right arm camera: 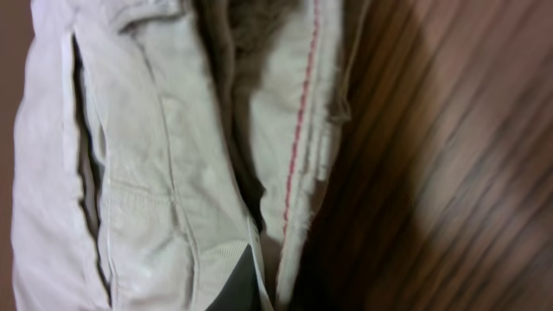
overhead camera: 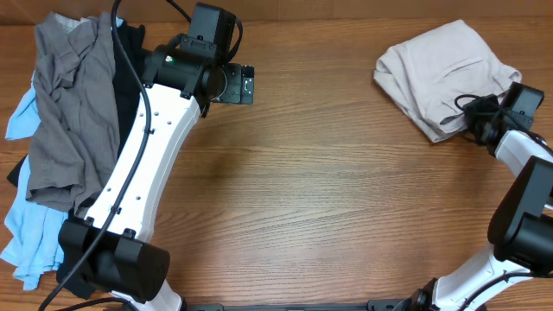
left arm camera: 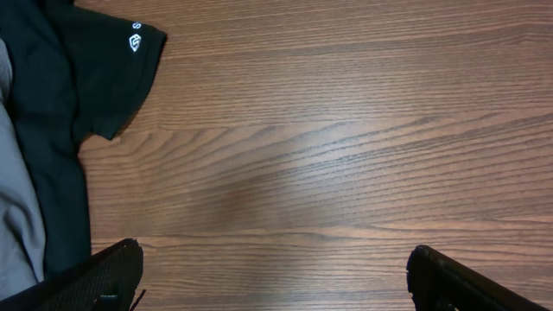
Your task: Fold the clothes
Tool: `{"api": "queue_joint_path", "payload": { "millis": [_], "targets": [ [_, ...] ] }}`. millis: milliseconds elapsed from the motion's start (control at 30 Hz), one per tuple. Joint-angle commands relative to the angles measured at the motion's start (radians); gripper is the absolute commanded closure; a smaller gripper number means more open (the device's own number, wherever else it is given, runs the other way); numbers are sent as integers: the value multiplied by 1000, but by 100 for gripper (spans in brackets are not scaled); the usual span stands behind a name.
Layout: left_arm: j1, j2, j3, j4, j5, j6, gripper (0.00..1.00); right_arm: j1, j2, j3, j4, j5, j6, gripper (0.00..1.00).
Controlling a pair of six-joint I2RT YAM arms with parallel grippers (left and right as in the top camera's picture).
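Though the khaki shorts (overhead camera: 436, 73) lie roughly folded at the right gripper (overhead camera: 471, 111), which is closed on them, the garment pile (overhead camera: 73, 112) beside the wide-spread, empty left gripper (overhead camera: 244, 85) seems unfolded.

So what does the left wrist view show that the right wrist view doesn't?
Left wrist only: a black sleeve with a small white logo, a strip of grey garment at the left edge, and the left gripper, open over bare wood. Right wrist only: a close-up of the beige shorts, with a red stitch line along a seam. Both: the wooden table.
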State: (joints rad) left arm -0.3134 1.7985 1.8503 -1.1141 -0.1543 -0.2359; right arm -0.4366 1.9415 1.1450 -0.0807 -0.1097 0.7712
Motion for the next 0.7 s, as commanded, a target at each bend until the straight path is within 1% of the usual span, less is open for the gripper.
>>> {"api": "queue_joint_path", "payload": {
  "millis": [0, 133, 300, 333, 367, 400, 433, 467, 500, 567, 667],
  "targets": [
    [1, 13, 8, 4, -10, -15, 0, -9, 0, 28, 97, 230, 185, 96],
    [1, 13, 8, 5, -11, -15, 0, -19, 0, 28, 180, 249, 203, 96],
    [1, 13, 8, 16, -10, -16, 0, -24, 3, 28, 192, 244, 192, 95],
    [1, 13, 8, 16, -10, -16, 0, -24, 8, 28, 180, 244, 181, 89],
    [1, 13, 8, 16, -10, -16, 0, -24, 10, 28, 175, 243, 172, 80],
    [1, 13, 8, 16, -10, -16, 0, -24, 13, 28, 162, 243, 158, 58],
    [1, 13, 8, 16, -10, -16, 0, -24, 13, 28, 126, 239, 119, 16],
    [1, 13, 8, 18, -10, -16, 0, -24, 13, 28, 111, 231, 97, 3],
    [1, 13, 8, 19, -10, -15, 0, -26, 11, 28, 94, 213, 77, 0],
    [1, 13, 8, 21, -10, -15, 0, -37, -24, 28, 43, 145, 35, 0],
    [1, 13, 8, 24, -10, -15, 0, -48, -123, 28, -49, 100, 5, 0]
  ]
}}
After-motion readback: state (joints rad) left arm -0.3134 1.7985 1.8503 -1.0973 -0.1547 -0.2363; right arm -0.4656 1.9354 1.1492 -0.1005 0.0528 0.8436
